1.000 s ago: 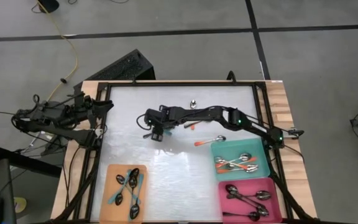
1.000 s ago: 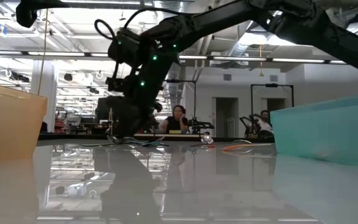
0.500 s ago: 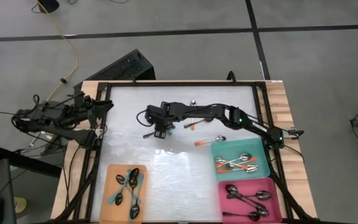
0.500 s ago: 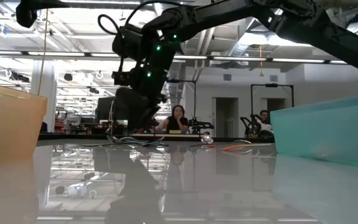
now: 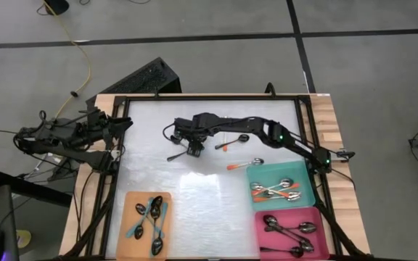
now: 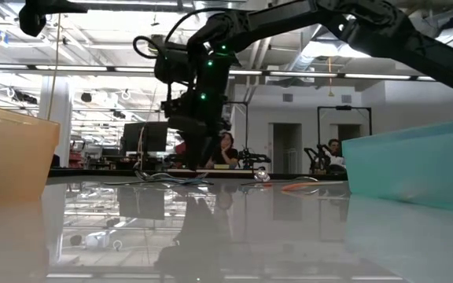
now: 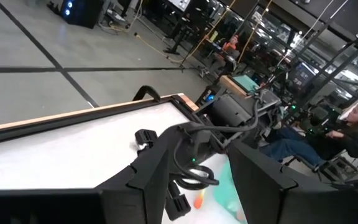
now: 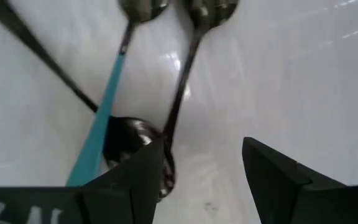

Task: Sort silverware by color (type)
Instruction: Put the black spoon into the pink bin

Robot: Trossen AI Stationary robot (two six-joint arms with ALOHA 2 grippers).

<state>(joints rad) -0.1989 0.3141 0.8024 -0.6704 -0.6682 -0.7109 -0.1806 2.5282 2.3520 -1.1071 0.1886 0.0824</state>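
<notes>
While its jaws gape empty, right gripper [image 5: 193, 150] hovers over loose spoons [image 8: 185, 62] (teal, black) — touching none.

Grey tiled floor [image 5: 194, 22], yellow cable [image 5: 78, 54], bright ceiling lights [image 6: 305, 76].

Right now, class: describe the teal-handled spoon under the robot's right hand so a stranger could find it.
Start at the white table and find the right hand hanging mid-table. Beneath it lies a small cluster of spoons. Only the teal-handled spoon has a bright blue-green handle; its neighbours are all dark.
</notes>
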